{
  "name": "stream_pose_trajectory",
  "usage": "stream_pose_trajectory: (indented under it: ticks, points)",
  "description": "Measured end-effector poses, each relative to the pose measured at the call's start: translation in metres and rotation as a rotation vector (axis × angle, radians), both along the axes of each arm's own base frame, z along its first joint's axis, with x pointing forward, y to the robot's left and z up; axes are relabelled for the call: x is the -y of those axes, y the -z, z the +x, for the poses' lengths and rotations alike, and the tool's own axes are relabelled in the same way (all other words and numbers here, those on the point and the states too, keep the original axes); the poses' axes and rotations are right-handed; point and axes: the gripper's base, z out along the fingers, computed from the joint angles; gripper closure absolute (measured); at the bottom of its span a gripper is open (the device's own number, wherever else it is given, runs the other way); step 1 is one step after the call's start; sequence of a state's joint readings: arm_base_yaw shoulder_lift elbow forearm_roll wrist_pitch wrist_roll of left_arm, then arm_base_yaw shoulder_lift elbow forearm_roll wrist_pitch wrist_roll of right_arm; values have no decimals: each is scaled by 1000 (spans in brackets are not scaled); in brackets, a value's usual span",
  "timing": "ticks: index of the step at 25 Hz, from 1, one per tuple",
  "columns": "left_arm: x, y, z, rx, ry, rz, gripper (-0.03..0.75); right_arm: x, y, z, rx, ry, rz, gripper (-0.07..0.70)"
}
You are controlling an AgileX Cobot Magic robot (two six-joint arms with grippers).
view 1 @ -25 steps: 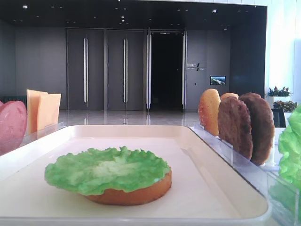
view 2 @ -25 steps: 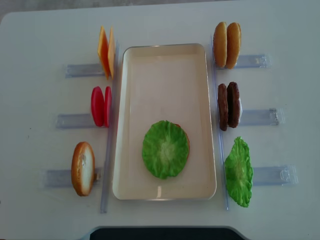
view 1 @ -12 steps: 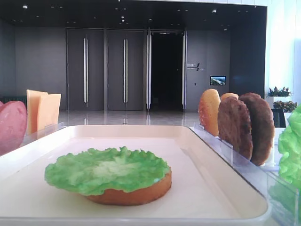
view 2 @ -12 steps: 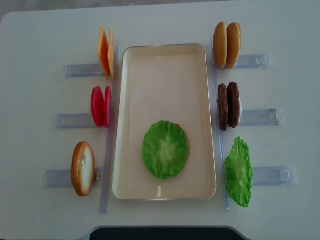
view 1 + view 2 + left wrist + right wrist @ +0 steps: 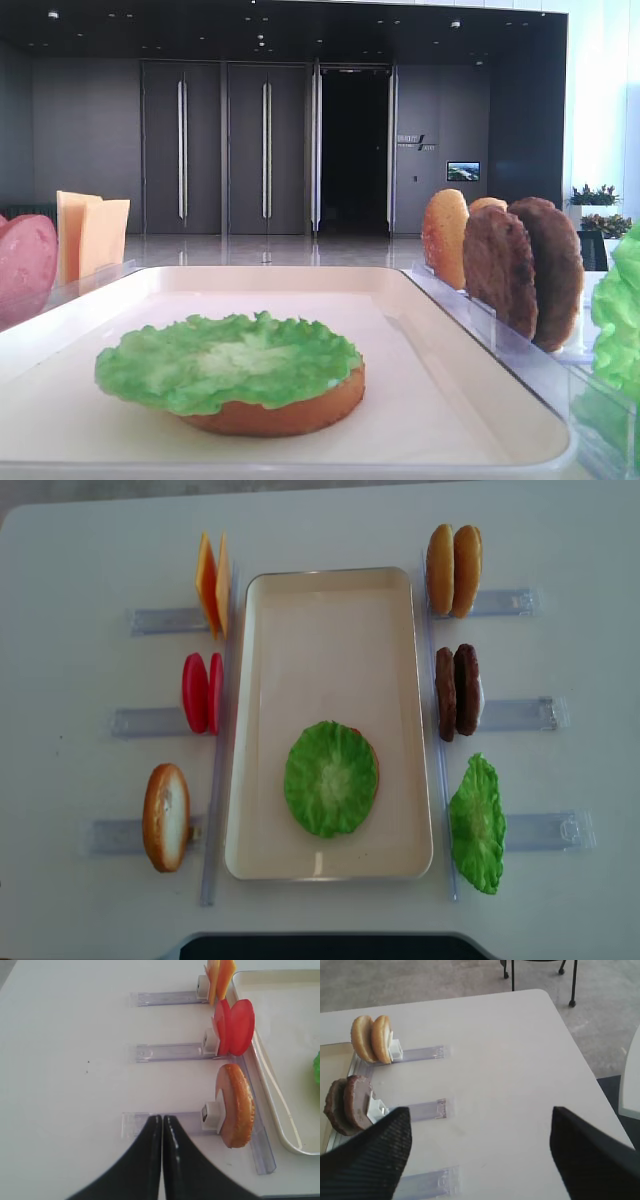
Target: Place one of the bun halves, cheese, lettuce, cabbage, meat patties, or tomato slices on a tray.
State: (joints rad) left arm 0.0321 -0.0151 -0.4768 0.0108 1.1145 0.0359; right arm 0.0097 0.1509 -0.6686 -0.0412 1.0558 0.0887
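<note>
Tray (image 5: 330,630): centre of the table, long axis running twelve to six; far half bare.
On the tray: a lettuce leaf (image 5: 331,778) draped over a bun half (image 5: 290,410), toward the six o'clock end.
Meat patties (image 5: 347,1105): pair on edge in a clear rack (image 5: 425,1109) at the tray's three o'clock side.
Right gripper (image 5: 480,1147): jaws spread wide, nothing between them; patties lie at about nine o'clock in its wrist view, near.
Left gripper (image 5: 162,1155): fingers pressed together, holding nothing; hangs short of the rack of a lone bun half (image 5: 235,1105).
Tomato slices (image 5: 202,692), cheese (image 5: 211,580): at the tray's nine o'clock side.
Judgement: the right arm is nearer the patties; a likely next layer.
</note>
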Motion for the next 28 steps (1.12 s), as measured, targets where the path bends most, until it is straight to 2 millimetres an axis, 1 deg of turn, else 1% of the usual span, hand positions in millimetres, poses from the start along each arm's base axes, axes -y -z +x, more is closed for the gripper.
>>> stream_pose_trajectory:
  ticks: [3, 8, 14, 18, 24, 28]
  points:
    - [0, 0, 0, 0, 0, 0, 715, -1, 9, -12, 44, -8, 11, 89]
    - [0, 0, 0, 0, 0, 0, 715, -1, 12, -25, 110, -12, 6, 89]
    - [0, 0, 0, 0, 0, 0, 715, -1, 16, -26, 77, -12, 4, 89]
    - [0, 0, 0, 0, 0, 0, 715, -1, 28, -25, -4, -16, 10, 91]
    - [0, 0, 0, 0, 0, 0, 715, -3, 50, -14, -89, -27, 25, 90]
    - [0, 0, 0, 0, 0, 0, 715, -3, 52, -13, -89, -29, 21, 90]
